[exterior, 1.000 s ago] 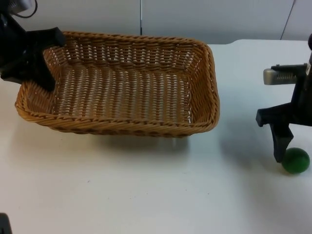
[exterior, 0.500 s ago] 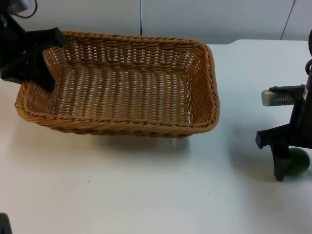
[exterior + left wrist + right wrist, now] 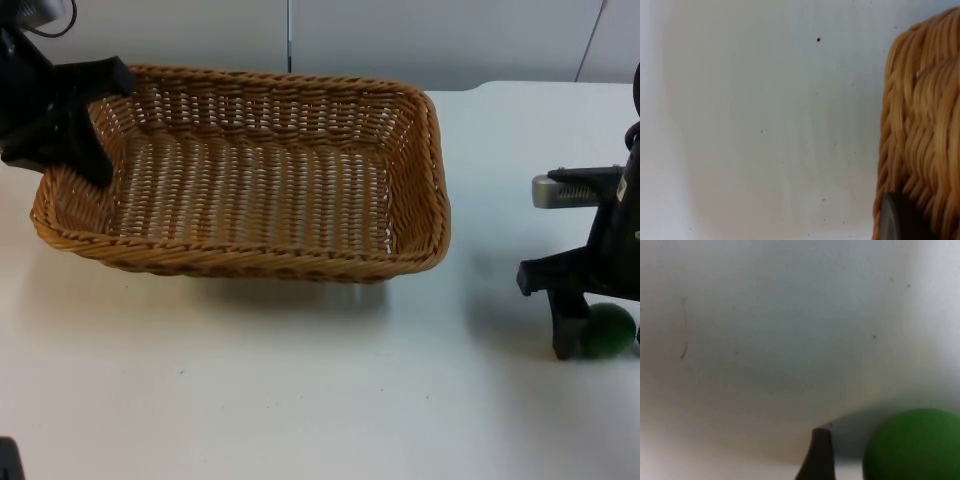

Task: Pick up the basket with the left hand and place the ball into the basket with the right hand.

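Left gripper (image 3: 75,125) at the table's far left, fingers clamped across the basket (image 3: 250,180) rim. Right gripper (image 3: 590,335) lowered to the table top at the right edge, one black finger (image 3: 563,325) planted just beside the green ball (image 3: 610,330), jaws seemingly spread around it.

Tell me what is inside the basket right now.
Only bare weave shows inside the basket. The left claw grips its left rim and covers that corner. The green ball sits on the table by the right claw.
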